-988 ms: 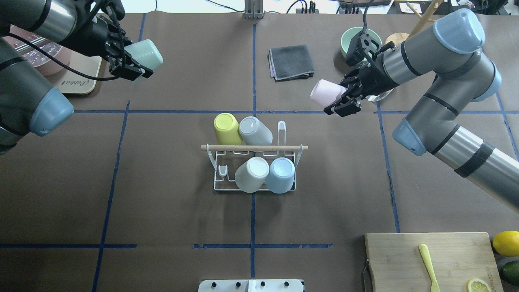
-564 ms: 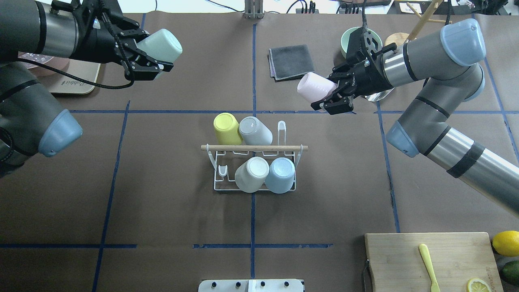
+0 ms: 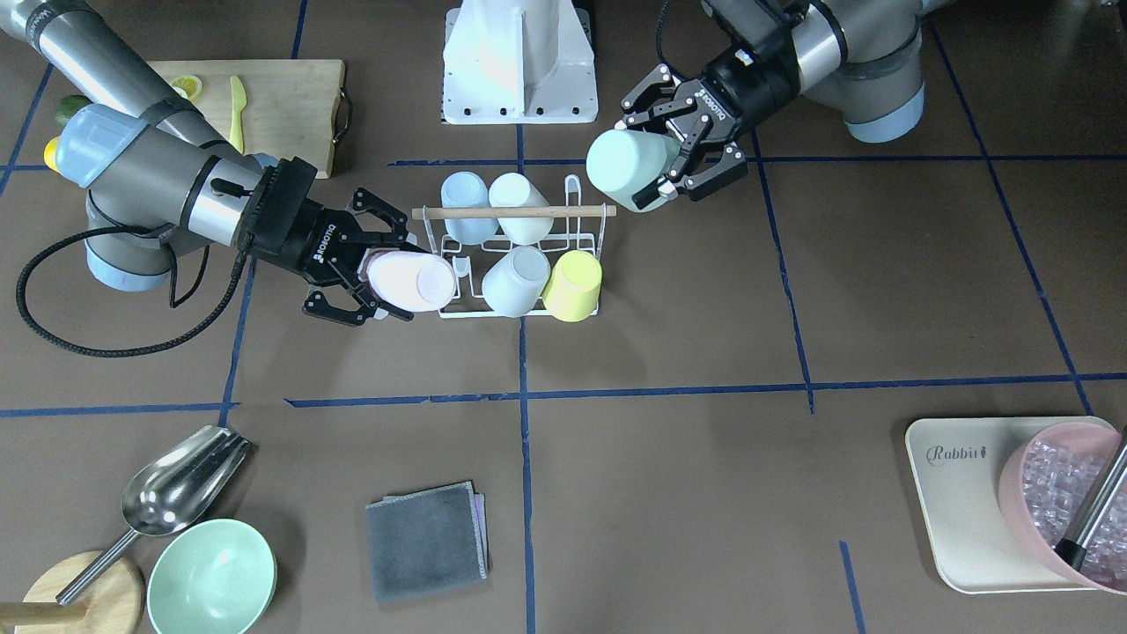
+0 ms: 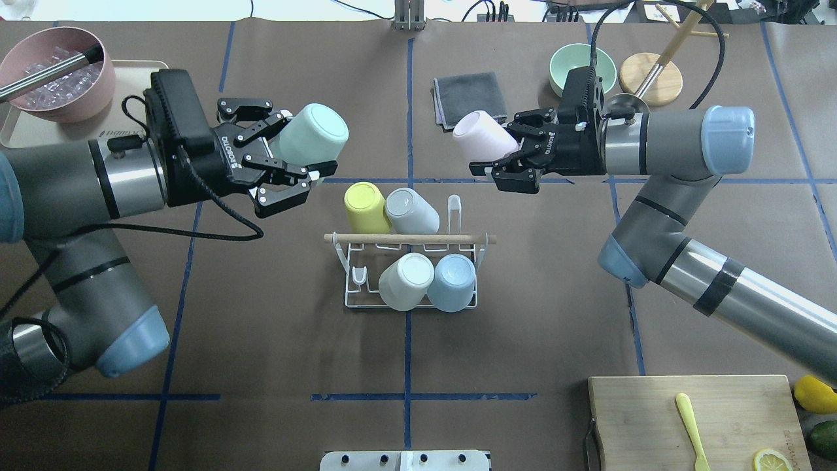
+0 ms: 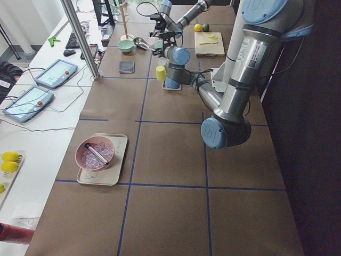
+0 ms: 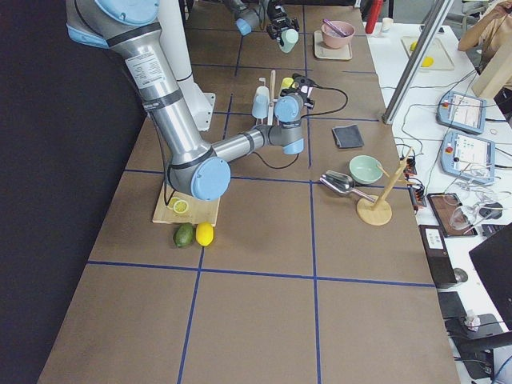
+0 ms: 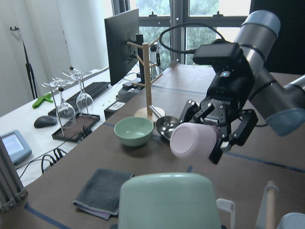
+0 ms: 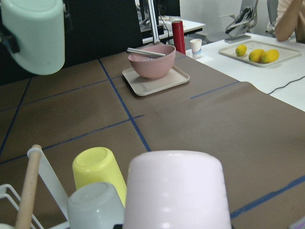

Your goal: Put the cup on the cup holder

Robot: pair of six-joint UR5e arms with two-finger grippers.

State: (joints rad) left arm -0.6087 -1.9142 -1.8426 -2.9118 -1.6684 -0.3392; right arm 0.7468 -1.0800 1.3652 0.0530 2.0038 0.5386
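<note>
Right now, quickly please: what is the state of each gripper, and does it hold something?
Left gripper: closed, holding the mint-green cup.
Right gripper: closed, holding the pink cup.

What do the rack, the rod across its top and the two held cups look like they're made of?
Cup holder: thin white wire, probably coated metal, judging by its slim bent loops. Rod: pale bare wood, by its colour. Pink cup and mint cup: smooth, opaque, softly sheened; plastic or ceramic, cannot tell which.
</note>
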